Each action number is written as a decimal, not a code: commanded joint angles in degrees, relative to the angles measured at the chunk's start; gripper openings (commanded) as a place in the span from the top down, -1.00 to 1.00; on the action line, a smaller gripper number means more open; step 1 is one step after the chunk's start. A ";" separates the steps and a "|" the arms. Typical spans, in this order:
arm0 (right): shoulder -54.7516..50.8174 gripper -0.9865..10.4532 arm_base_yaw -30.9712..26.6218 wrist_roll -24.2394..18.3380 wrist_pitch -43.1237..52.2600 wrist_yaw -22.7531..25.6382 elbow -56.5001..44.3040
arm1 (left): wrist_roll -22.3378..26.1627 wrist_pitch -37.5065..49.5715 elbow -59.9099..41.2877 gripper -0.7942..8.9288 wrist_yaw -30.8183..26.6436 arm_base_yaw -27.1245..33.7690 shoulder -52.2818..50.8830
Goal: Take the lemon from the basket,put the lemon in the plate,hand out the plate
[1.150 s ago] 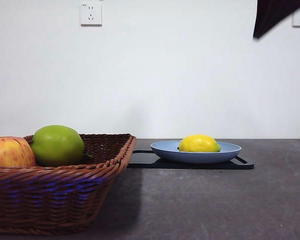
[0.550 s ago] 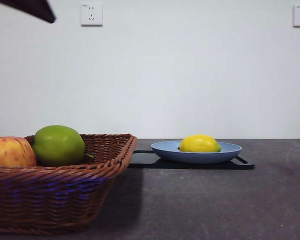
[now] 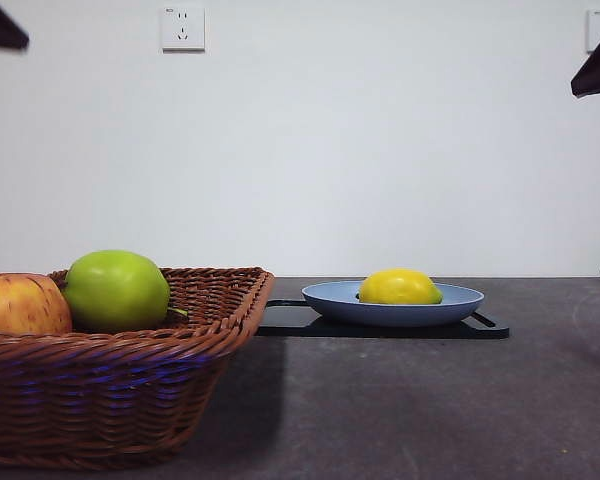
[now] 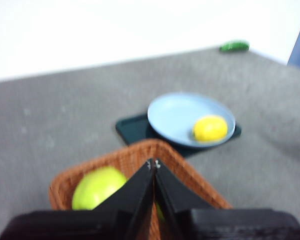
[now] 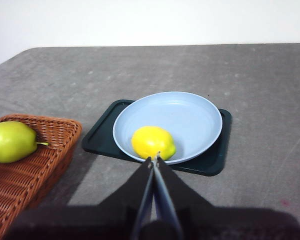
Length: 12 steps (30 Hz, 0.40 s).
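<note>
Beside the basket (image 3: 130, 370) holding two apples (image 3: 115, 290), both arms' jaws hang pressed together.

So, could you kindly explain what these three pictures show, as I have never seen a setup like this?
This is a robot with two arms at a table, each ending in a gripper of two black jaws. One picture comes from a low camera looking level across the table; the other two come from cameras on the arms' wrists.

On the grey table stands a brown wicker basket holding a green apple and a red-yellow apple. Beside it a black tray carries a light-blue plate, and the lemon lies in the plate. A small green thing lies at the table's far edge.

The left gripper hangs above the basket, the right gripper to the right of the plate. Both are shut and hold nothing.
</note>
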 commanded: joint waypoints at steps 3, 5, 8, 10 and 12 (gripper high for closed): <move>0.15 0.82 0.42 0.77 0.76 0.28 0.61 | -0.66 2.36 0.55 0.82 -0.04 -0.17 0.24; 0.15 0.82 0.42 0.77 0.76 0.31 0.61 | -0.66 2.38 0.55 0.82 -0.04 -0.17 0.24; 0.13 0.82 0.39 0.77 0.79 0.31 0.61 | -0.66 2.40 0.55 0.82 -0.04 -0.17 0.24; 0.15 0.82 0.39 0.77 0.76 0.31 0.61 | -0.66 2.40 0.55 0.82 -0.07 -0.17 0.24; 0.15 0.82 0.42 0.77 0.76 0.28 0.61 | -0.66 2.38 0.55 0.82 -0.07 -0.17 0.24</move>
